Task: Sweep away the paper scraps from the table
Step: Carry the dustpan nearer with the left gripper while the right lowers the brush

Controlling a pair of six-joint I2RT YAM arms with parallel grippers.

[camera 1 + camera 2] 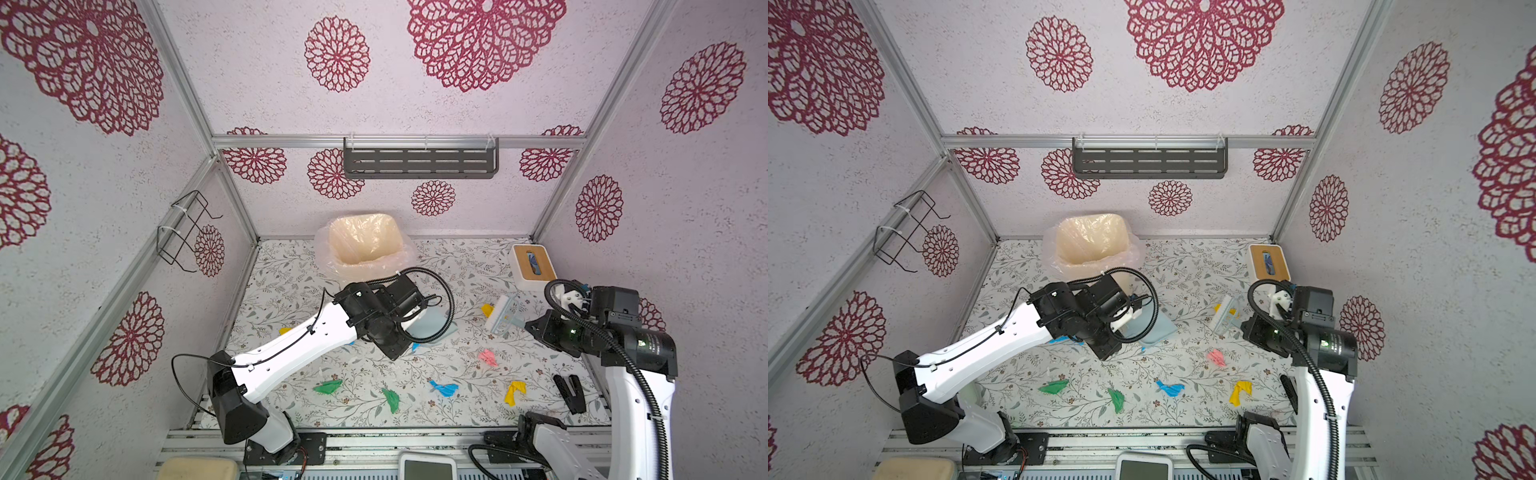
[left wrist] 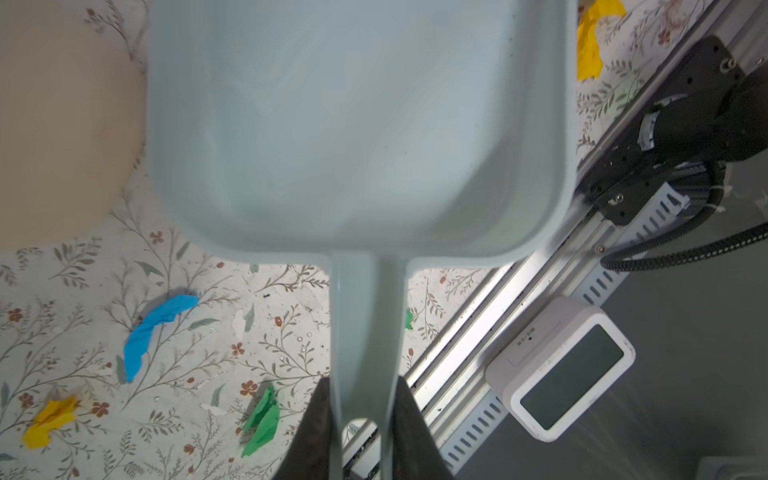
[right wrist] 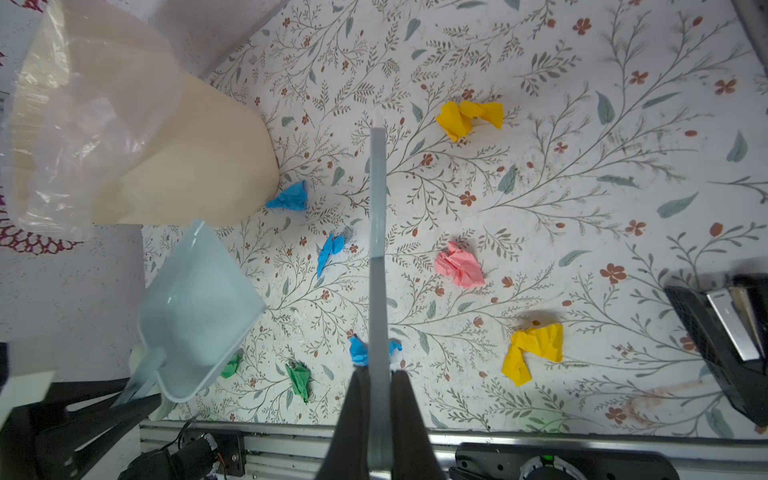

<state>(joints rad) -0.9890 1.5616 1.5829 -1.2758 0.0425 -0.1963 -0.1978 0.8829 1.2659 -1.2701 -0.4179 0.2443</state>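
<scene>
My left gripper [image 2: 362,388] is clamped tight on the dustpan [image 2: 357,124] handle, pan tilted just in front of the bin [image 1: 365,245] (can't tell if its lip touches down). The scraps [image 1: 328,387] are scattered loose over the table [image 1: 457,270], green ones toward the front left, blue in the middle, pink and yellow further right, plus a blue one right by the bin's foot. My right gripper [image 3: 376,384] is squeezed shut on the brush [image 1: 503,313] handle, brush head just beside a yellow bit at the back right.
</scene>
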